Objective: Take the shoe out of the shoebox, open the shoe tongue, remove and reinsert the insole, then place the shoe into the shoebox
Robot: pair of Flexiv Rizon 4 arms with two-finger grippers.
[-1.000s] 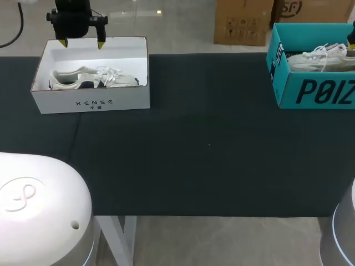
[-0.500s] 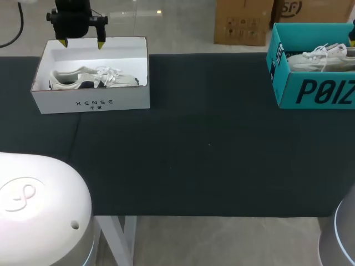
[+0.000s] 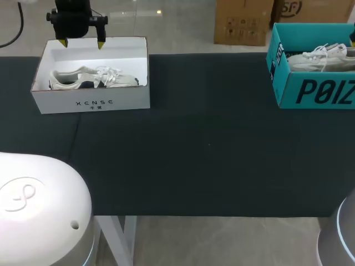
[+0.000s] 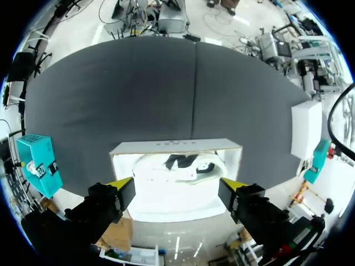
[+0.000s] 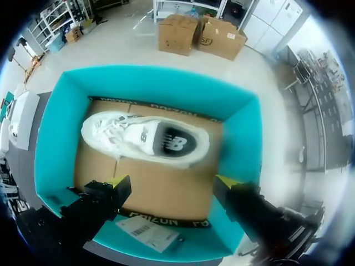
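Counts, as seen:
- Shoeboxes: 2 are counted, one white shoebox [image 3: 91, 103] and one teal shoebox [image 3: 316, 91].
- Shoes: 2 are counted, one per box: white-box shoe [image 3: 94, 77] and teal-box shoe [image 3: 319, 57]. Both are pale and laced.
- Grippers: 2 are counted, left gripper [image 3: 82, 43] and right gripper [image 5: 172, 183].
- Table [image 3: 211, 144]: 1 is counted, dark-topped.
- Paper slip [image 5: 148, 233]: 1 is counted, inside the teal shoebox.

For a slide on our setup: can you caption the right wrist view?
Open right gripper poised above a teal shoebox with one white shoe standing upright inside.
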